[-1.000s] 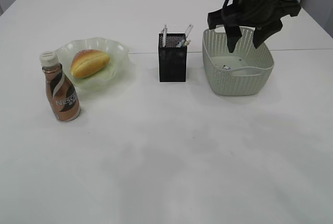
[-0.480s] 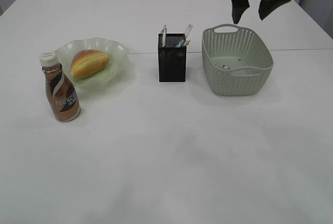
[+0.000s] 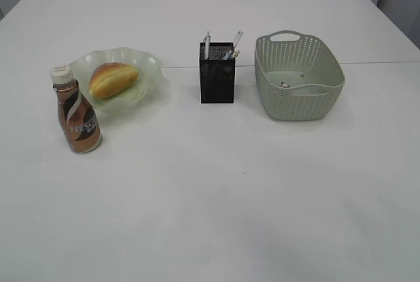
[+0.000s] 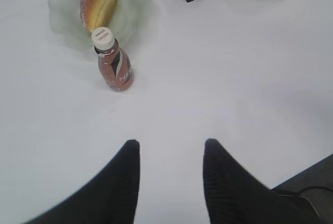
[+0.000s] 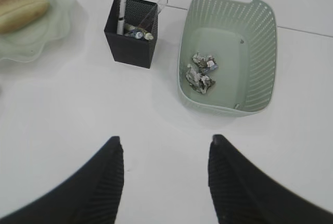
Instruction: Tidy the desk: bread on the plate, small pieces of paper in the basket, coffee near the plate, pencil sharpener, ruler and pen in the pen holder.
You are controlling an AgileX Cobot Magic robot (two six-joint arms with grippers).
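The bread (image 3: 113, 79) lies on the wavy green plate (image 3: 149, 63), and the coffee (image 3: 77, 113) stands upright just in front of the plate's left side. The black pen holder (image 3: 217, 80) holds a pen (image 5: 123, 5), a clear ruler (image 5: 157, 8) and a small object that may be the pencil sharpener (image 5: 138, 34). Crumpled pieces of paper (image 5: 202, 73) lie inside the basket (image 3: 298, 79). My left gripper (image 4: 171, 143) hangs open and empty high above the desk (image 3: 210, 197), nearer than the coffee (image 4: 114, 65). My right gripper (image 5: 166, 140) is open and empty, high above bare desk in front of the basket (image 5: 260, 52).
The desk's near edge with a dark floor beyond shows in the left wrist view at the lower right (image 4: 312, 182). A seam line (image 3: 367, 63) crosses the tabletop behind the pen holder.
My right arm has risen from just above the basket and now shows only its fingertips at the top of the exterior view. The left arm's tip at the top left is gone. Nothing on the desk moved.
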